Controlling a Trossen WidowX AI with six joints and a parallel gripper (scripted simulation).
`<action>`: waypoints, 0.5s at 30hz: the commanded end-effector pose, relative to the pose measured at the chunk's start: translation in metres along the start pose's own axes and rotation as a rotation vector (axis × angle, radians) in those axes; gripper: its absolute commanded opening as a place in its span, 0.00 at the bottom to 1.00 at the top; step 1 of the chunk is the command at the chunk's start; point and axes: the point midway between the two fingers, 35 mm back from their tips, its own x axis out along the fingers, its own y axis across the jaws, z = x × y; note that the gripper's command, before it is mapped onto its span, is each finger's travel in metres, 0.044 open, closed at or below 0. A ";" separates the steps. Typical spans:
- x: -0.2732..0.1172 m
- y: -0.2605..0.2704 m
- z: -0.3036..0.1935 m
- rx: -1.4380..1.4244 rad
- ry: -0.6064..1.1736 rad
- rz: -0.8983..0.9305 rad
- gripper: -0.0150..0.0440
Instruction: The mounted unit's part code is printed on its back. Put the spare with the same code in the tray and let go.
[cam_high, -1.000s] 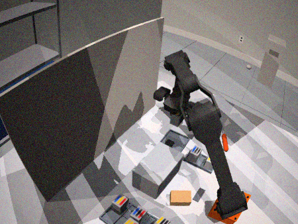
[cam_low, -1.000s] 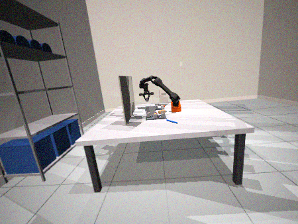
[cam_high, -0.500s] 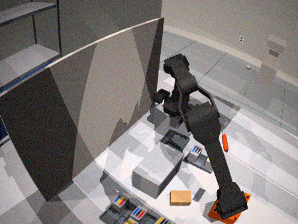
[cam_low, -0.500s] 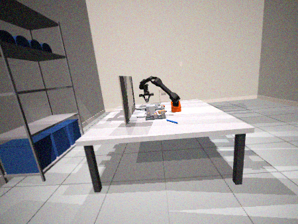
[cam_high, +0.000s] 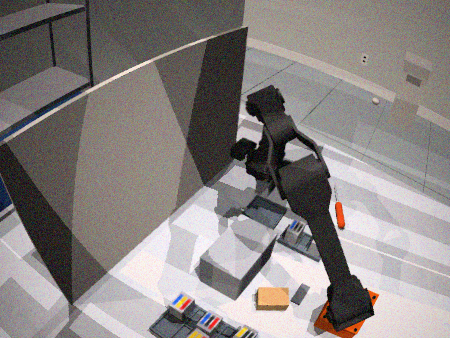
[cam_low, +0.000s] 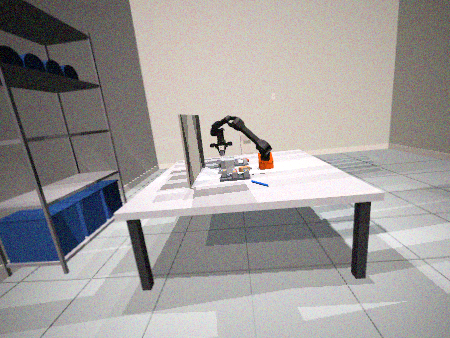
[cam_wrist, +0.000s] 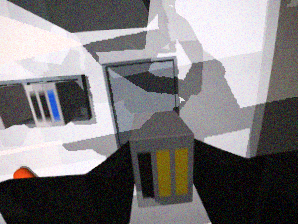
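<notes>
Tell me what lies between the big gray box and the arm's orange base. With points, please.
A tan block (cam_high: 272, 298) and, nearer the orange base (cam_high: 322, 323) (cam_low: 266, 162), a small dark gray slab (cam_high: 300, 294) lie there, side by side; the top view shows both.

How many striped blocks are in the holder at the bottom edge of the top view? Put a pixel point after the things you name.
4: left block (cam_high: 181, 304), middle block (cam_high: 209, 322), lower block (cam_high: 198, 334), right block (cam_high: 246, 333). More may lie beyond the picture edge.
</notes>
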 end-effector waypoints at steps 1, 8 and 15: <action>0.004 0.001 0.000 0.005 -0.004 -0.001 0.25; 0.010 0.001 0.000 0.005 -0.004 -0.001 0.25; 0.015 0.001 0.001 0.005 -0.004 -0.001 0.25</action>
